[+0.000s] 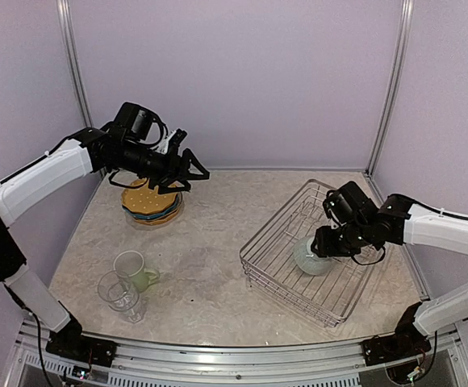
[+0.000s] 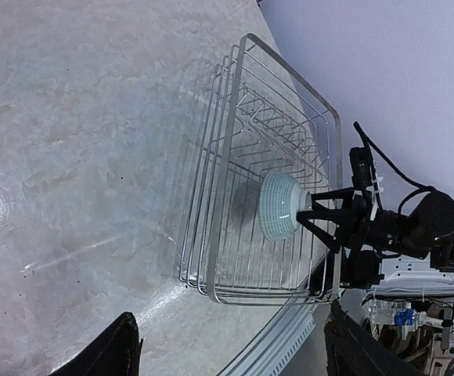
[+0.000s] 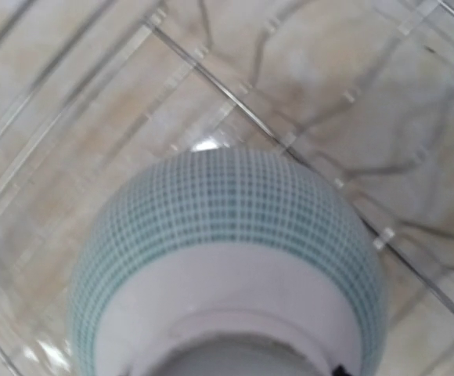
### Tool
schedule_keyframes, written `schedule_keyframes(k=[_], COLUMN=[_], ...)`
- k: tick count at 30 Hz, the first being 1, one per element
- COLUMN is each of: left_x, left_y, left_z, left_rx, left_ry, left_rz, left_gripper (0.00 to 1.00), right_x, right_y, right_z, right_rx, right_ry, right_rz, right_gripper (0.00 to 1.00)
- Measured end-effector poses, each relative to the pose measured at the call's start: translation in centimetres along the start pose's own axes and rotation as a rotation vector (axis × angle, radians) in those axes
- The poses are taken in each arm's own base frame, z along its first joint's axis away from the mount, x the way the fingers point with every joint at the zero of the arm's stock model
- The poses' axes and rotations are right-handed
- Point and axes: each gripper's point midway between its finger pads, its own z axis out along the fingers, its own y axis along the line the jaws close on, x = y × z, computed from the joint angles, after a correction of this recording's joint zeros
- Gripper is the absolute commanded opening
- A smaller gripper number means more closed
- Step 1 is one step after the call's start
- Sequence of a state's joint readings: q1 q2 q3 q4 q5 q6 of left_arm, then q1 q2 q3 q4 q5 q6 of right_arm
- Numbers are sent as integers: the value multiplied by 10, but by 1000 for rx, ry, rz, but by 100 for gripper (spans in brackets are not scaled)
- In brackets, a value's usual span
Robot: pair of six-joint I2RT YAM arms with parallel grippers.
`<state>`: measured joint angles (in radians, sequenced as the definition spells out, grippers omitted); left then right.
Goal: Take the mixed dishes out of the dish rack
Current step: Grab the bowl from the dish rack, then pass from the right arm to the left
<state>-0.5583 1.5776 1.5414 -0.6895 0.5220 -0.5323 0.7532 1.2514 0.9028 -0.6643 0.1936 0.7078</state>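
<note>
The silver wire dish rack (image 1: 275, 218) sits at the right; it also shows in the left wrist view (image 2: 225, 160). Inside it the small white-and-light-blue bowl (image 1: 309, 258) lies tilted, foot toward my right gripper (image 1: 328, 239). The fingers meet on the foot ring (image 2: 299, 213). In the right wrist view the bowl (image 3: 227, 227) hides the fingers. My left gripper (image 1: 187, 172) is open and empty above a plate stack with a yellow dotted plate (image 1: 149, 199) on top. The pale green mug (image 1: 135, 270) and the clear glass (image 1: 121, 296) stand at the front left.
Rack wires (image 3: 235, 94) run under and behind the bowl. The enclosure's walls and metal posts (image 1: 75, 72) close in the back and sides. The aluminium rail (image 1: 218, 355) runs along the near edge. Bare marble tabletop (image 1: 210, 266) lies between the mug and the rack.
</note>
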Motion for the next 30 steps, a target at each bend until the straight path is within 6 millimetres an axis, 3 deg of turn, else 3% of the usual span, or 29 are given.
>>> schedule_keyframes(k=[6,12,16,22,26,30], left_x=[-1,-1,14,42,54,59], left_y=[-13,-40,-59,-66,-73,-85], left_z=[13,27,59,119,147,162], left_rx=[68,199,273,320,359,408], left_ry=[36,74,173,325,395,436], left_rz=[-68,-174,-240,-349,-402,-421], left_gripper=[77,76,75,71,70,70], right_x=[-5,-7,-7,-17,-23,-27], right_y=[-1,-1,5,19,25,29], right_z=[12,9,3,-10,-26,-39], right_rx=[-97,-236,-344,-475,-563,-618], right_ry=[-37,-95,-144,-212,-276,-322], right_rz=[69,147,194,231,253,260], right_gripper=[27,25,25,24,25,25])
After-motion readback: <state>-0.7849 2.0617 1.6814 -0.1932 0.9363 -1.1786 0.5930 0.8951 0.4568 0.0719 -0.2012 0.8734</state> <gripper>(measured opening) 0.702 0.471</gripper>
